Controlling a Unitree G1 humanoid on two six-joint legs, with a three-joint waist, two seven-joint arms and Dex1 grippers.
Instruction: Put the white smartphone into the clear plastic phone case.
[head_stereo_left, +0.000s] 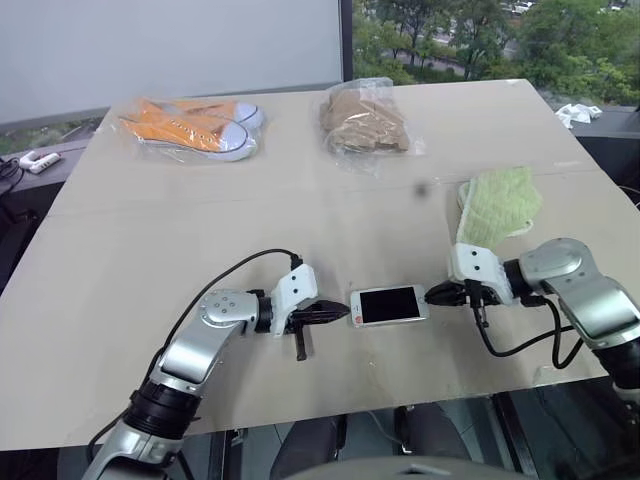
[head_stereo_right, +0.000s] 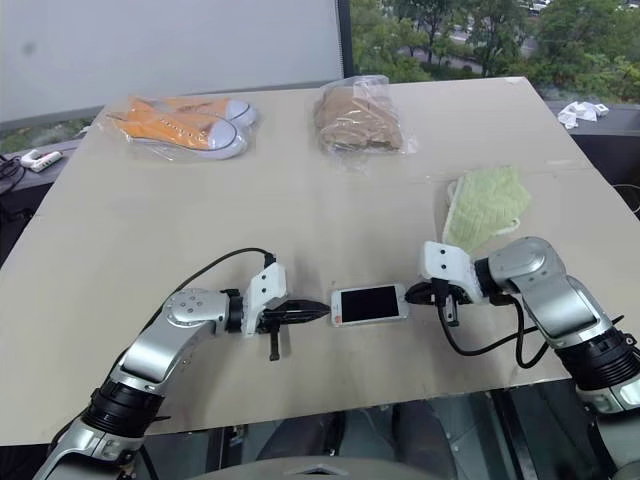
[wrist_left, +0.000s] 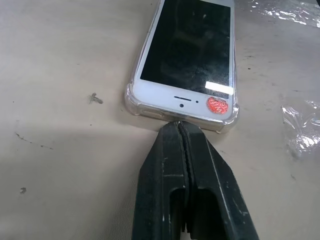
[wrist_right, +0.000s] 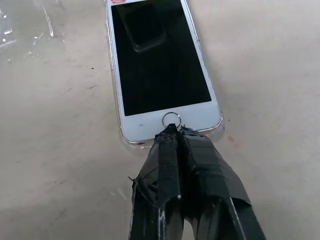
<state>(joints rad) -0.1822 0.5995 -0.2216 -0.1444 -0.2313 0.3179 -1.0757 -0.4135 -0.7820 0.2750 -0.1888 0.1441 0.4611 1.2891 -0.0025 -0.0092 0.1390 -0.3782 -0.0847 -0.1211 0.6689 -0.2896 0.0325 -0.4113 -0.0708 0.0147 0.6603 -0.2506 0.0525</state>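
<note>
Well back from the table's (head_stereo_left: 120, 330) front edge, the left gripper (head_stereo_left: 335, 314) lies low with its fingers (wrist_left: 170, 170) pressed shut on nothing, their tips meeting the end of the white smartphone (head_stereo_left: 389, 305) that carries the earpiece slot and a red sticker (wrist_left: 217, 105). A raised transparent lip with bumper corners runs round the phone's edge in both wrist views, so the phone appears to sit already inside the clear plastic phone case (wrist_left: 134, 102), screen up, flat on the table between the two grippers. At the phone's other end the right gripper (head_stereo_left: 437, 294), its fingers (wrist_right: 170, 160) wrapped in black tape and likewise closed and empty, has its tips over the case edge beside the round home button (wrist_right: 171, 119).

My judgement is that the task is nearly done: the two closed grippers look to be squeezing the ends to seat the phone, and what is left is confirming every corner is snapped in, then withdrawing. Whether all four corners are seated cannot be told.

No brand name or readable writing shows; the red sticker's white marks are too small to make out.
</note>
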